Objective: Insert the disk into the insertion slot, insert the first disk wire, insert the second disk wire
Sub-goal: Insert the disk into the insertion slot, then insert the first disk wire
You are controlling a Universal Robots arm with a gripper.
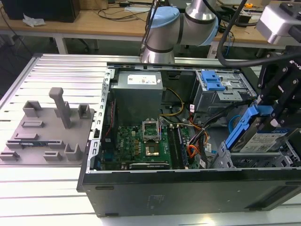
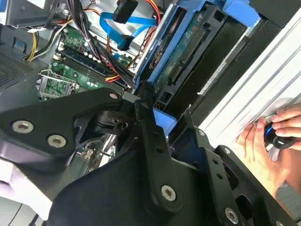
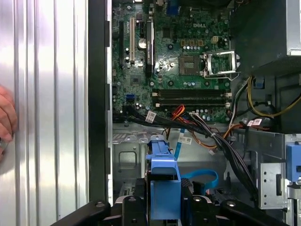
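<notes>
Now, I see gripper (image 3: 163, 195) pinching disk (image 1: 260, 140), tilted over insertion slot (image 1: 225, 159) (second wrist view adds person's hand (image 2: 263, 148) beside table (image 2: 263, 80)).

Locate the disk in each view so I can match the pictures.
Exterior view: the disk is tilted at the exterior view's right, over the drive cage, held by the end effector.
Second wrist view: the disk stands on edge beside the blue cable.
First wrist view: the disk is end-on, flanked by the end effector.
Shared landmark: the open CPU socket.
</notes>
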